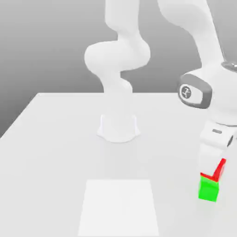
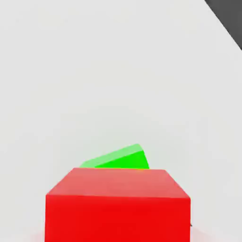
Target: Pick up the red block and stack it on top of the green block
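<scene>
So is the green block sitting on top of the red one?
No, the green block is underneath, below the red block.

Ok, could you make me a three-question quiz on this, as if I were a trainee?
1. Which block is lower in the exterior view: the red block or the green block?
2. True or false: in the exterior view, the gripper is at the far left.
3. Fill in: in the hand view, the ____ block partly hides the other.

Key: 1. the green block; 2. false; 3. red.
</scene>
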{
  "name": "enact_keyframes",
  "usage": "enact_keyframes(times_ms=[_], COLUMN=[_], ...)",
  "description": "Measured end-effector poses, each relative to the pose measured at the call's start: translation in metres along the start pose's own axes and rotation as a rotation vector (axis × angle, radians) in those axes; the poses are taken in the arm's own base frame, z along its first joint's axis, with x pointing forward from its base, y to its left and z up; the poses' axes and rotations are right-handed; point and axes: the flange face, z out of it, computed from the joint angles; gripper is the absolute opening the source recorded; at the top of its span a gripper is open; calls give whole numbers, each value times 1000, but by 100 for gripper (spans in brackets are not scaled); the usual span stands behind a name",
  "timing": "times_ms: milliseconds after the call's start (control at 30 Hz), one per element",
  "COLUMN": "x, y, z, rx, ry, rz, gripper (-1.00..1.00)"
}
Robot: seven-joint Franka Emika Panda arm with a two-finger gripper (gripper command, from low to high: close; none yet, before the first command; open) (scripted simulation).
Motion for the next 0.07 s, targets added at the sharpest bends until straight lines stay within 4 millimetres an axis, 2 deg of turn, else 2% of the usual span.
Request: enact_keyframes(times_ms=[67], x=[0], y=[0], z=[0], rx=[0], ry=[0], rz=[0], gripper=[100])
